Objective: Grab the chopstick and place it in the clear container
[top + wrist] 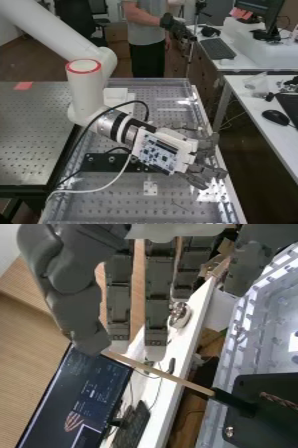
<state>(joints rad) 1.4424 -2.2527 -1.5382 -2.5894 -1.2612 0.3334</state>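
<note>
High view first: the arm point(53, 22) comes in from the upper left, and the hand point(203, 167) is hanging out over the right side of the bench point(116, 210), nearer the near end than the far one. There's a circuit board point(156, 152) strapped on just behind it, with a black cable point(80, 140) looping off to the left.

In the wrist view you get the good stuff: the chopstick point(156, 370) is up in the air at a slant, its pale end right at the tip of the thumb point(90, 326). Looks pinched there to me, though I can't tell which finger has the other side. The fingers point(158, 299) next to the thumb hang pretty much straight. The dark end of the stick sticks out across the bench's edge, in front of a black plate.

Rest of the bench: a white box point(116, 96) toward the far left, and a small metal bracket point(151, 188) near the middle, on the near side of the board. Over on the right desk point(246, 107) there's a black mouse point(275, 117), plus a keyboard point(217, 49) on the farther desk.
</note>
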